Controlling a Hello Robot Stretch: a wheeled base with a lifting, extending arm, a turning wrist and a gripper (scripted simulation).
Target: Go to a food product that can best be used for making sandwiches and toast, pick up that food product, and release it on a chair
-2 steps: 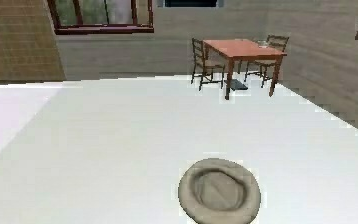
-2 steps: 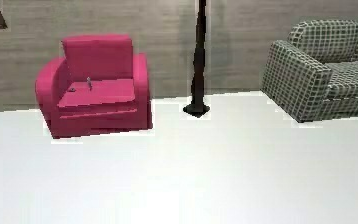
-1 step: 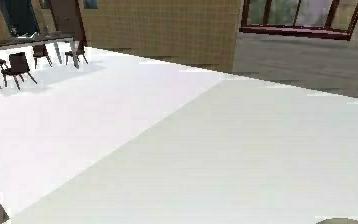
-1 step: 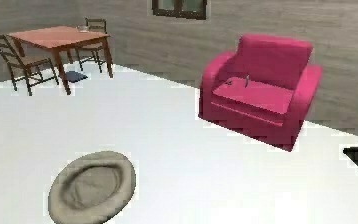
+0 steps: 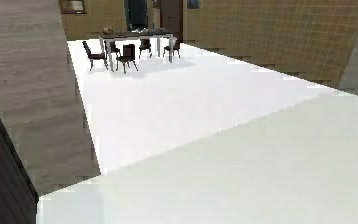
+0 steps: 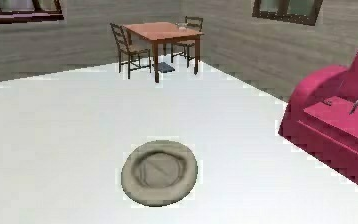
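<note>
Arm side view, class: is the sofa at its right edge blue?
No, the sofa at the right edge is bright pink.

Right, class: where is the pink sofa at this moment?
The pink sofa sits at the arm side view's right edge, to the right of the round tan thing and nearer the camera than the orange table.

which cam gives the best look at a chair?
Arm side view: two wooden chairs at a small brown table, backs and legs distinct. The forward view has dark chairs around a dark dining table, farther off and smaller.
</note>
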